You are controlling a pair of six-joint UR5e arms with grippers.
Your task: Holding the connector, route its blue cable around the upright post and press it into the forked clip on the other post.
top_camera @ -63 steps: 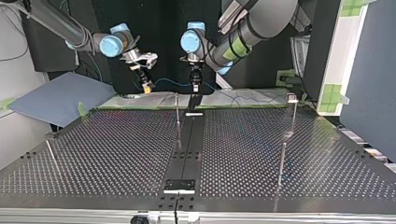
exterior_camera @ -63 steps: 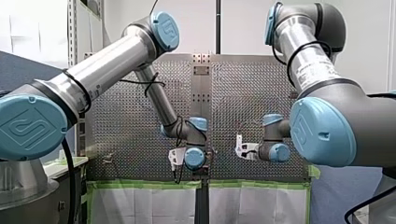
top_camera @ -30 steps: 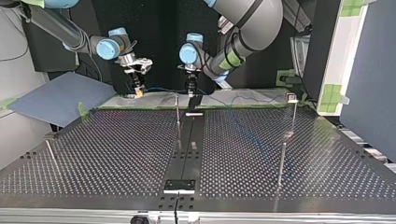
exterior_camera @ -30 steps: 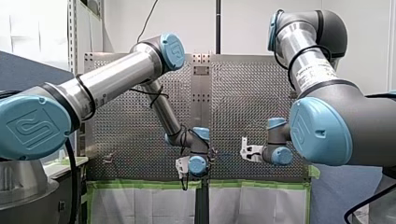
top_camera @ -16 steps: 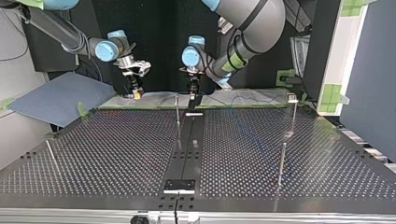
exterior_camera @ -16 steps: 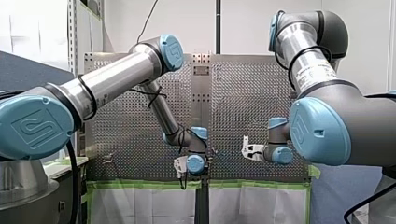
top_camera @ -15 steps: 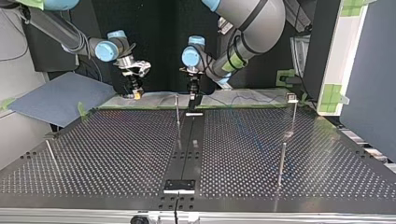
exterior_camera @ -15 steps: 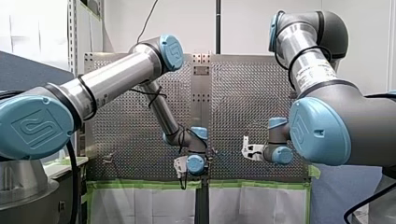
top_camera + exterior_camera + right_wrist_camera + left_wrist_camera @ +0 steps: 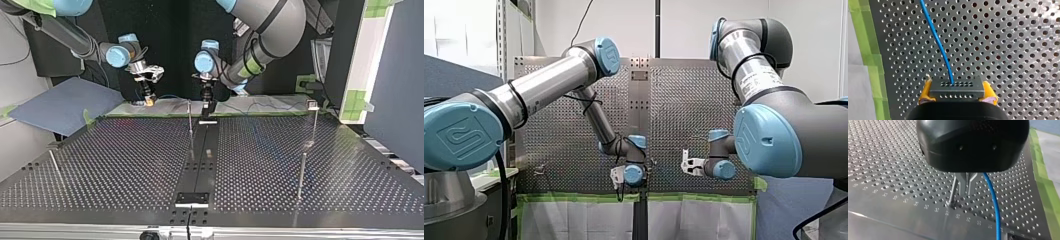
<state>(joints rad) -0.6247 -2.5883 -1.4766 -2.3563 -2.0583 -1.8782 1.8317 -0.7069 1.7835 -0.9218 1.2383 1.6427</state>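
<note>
Right wrist view: my right gripper (image 9: 958,93) clamps the connector (image 9: 957,87) between yellow pads (image 9: 926,91), blue cable (image 9: 938,42) trailing ahead over the perforated table (image 9: 1010,37); a slack cable could slip past the post (image 9: 190,125).

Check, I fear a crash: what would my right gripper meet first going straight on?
Likely the perforated table, the connector in my right gripper touching down first; only its blue cable lies between. Depth unclear.
</note>
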